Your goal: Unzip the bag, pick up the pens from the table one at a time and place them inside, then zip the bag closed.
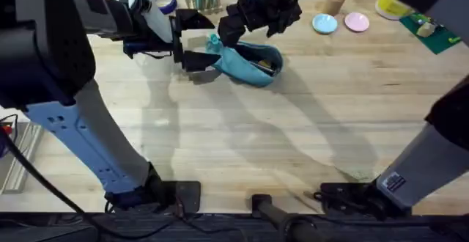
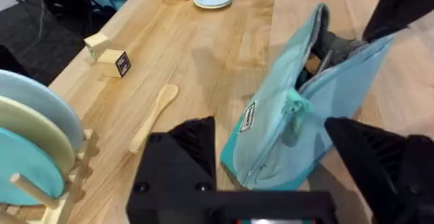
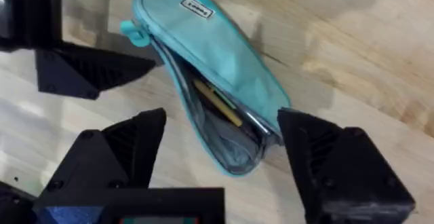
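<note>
The teal bag (image 1: 245,62) lies on the table (image 1: 242,139) at the back middle, its zipper open along the top. My left gripper (image 1: 193,40) is open, and the bag's (image 2: 271,136) left end with the teal pull tab (image 2: 295,112) sits between its fingers (image 2: 183,149). My right gripper (image 3: 224,163) hovers open just above the bag's (image 3: 224,47) gaping mouth with nothing in it. A yellow, a green and a silvery pen (image 3: 217,102) lie inside the bag. The rest of the inside is grey.
A plate rack (image 2: 34,129), a wooden spoon (image 2: 152,119) and small wood blocks (image 2: 112,61) lie beyond the bag's left end. At the back stand a blue tape roll (image 1: 163,0), a cup (image 1: 335,1), a pale blue plate (image 1: 325,23) and a pink one (image 1: 357,22).
</note>
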Robot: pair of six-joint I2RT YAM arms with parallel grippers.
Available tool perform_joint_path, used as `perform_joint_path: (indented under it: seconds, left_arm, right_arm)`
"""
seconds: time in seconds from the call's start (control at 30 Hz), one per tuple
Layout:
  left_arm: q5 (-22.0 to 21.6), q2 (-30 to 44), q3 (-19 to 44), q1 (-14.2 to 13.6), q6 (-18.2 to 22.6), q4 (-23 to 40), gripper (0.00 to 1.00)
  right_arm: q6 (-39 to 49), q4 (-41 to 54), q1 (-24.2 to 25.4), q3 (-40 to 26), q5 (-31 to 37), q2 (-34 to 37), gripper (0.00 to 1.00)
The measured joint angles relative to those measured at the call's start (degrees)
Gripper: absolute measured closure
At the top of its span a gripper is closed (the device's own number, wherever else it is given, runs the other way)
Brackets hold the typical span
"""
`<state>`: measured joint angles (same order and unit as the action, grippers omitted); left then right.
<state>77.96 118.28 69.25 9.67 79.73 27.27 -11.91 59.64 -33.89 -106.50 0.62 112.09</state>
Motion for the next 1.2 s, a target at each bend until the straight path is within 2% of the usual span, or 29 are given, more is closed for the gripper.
perform_joint_path:
  seconds: [0.47,0.67,0.8,0.83,1.0,1.2]
  left_arm:
    - [0.0,0.0,0.0,0.2,0.0,1.8,0.008]
    - [-0.3,-0.3,0.0,2.3,0.0,5.5,0.008]
    - [-0.6,-3.1,0.0,4.1,0.7,9.4,0.008]
    - [-1.0,-6.3,0.0,5.4,2.8,13.6,0.008]
    - [-4.2,-10.3,0.0,7.3,8.7,24.3,0.008]
    - [-6.6,-10.3,0.0,8.9,16.5,32.6,0.007]
  right_arm:
    - [0.0,-1.1,0.0,-4.5,0.0,0.0,0.004]
    - [0.0,-1.1,-0.4,-5.1,0.0,0.0,0.004]
    - [0.0,-1.2,-1.0,-5.1,0.0,0.0,0.004]
    - [0.0,-1.7,-1.2,-5.1,0.0,0.0,0.003]
    - [-0.1,-2.8,-1.3,-5.1,0.0,0.0,0.003]
    - [-1.2,-3.0,-3.1,-5.1,0.0,0.0,0.004]
